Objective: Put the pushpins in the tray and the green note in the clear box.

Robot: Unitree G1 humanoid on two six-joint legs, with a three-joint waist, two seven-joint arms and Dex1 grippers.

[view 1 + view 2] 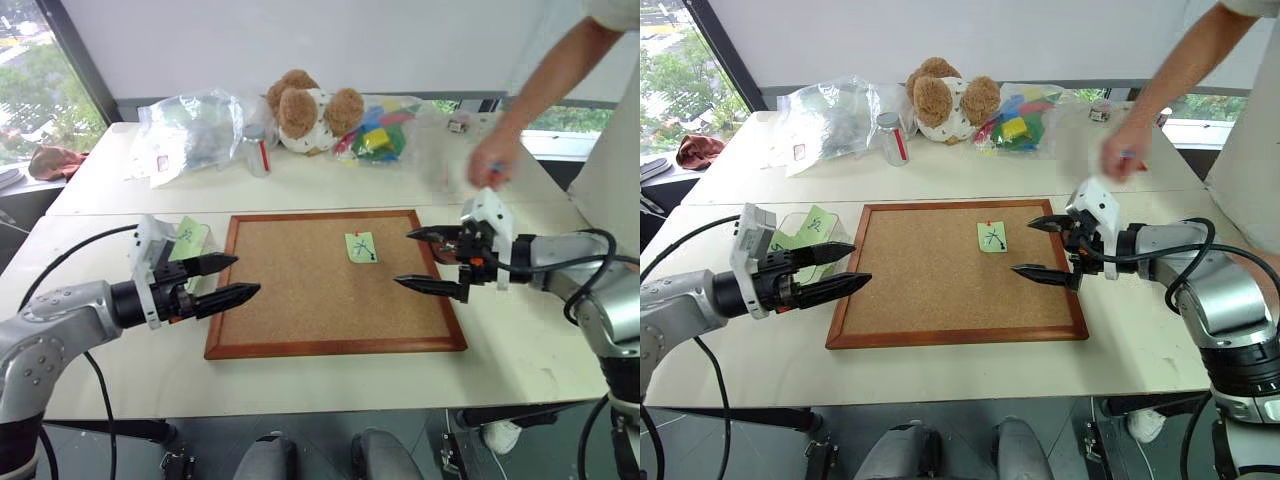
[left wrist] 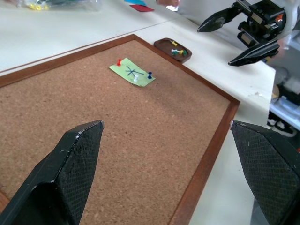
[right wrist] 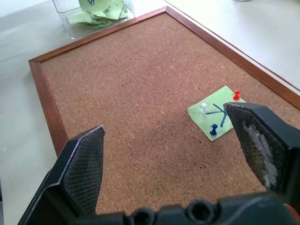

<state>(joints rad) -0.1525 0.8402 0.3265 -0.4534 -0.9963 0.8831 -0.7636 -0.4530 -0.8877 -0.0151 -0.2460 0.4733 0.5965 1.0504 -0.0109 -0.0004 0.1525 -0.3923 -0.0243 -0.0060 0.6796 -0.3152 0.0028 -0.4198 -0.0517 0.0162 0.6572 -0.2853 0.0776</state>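
Note:
The green note (image 1: 361, 247) with a dark X scribble lies on the corkboard (image 1: 300, 300). It is pinned by three pushpins: red (image 3: 236, 95), white (image 3: 204, 108) and blue (image 3: 213, 130). My right gripper (image 1: 402, 258) hovers open just right of the note, above the board. The small dark tray (image 2: 159, 45) sits just off the board's right edge, with several pins in it. Over the board's left edge my left gripper (image 1: 247, 275) is open and holds nothing. Behind it stands the clear box (image 1: 788, 222) with green notes inside.
A person's hand (image 1: 495, 160) reaches over the table at the far right. At the back are a teddy bear (image 1: 305, 110), a large clear plastic bag (image 1: 195, 130), a small jar (image 1: 258, 152) and a bag of coloured blocks (image 1: 385, 130).

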